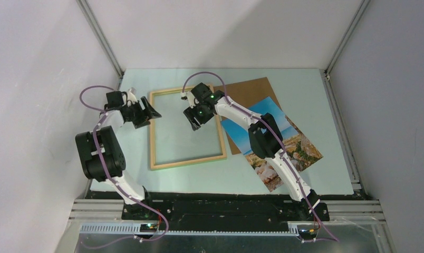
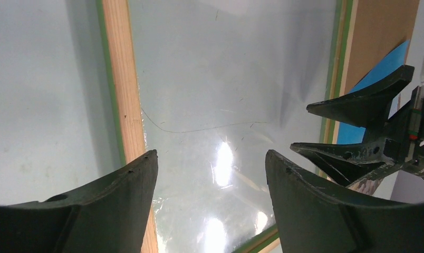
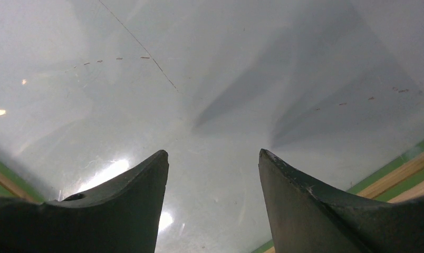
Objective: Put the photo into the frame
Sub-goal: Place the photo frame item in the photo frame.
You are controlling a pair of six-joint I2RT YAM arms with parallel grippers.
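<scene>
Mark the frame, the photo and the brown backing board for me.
the frame (image 1: 188,161): top view, near wooden rail.
the photo (image 1: 302,145): top view, sandy rocks at its right end.
the backing board (image 1: 249,91): top view, bare brown far part.

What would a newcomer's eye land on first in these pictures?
The pale wooden frame lies flat mid-table with both arms bent over it. The left gripper is by its left rail and the right gripper is over its clear pane, both open and empty. To the right, the bright blue-and-sand photo lies face up, overlapping a brown backing board and partly hidden under the right arm.
</scene>
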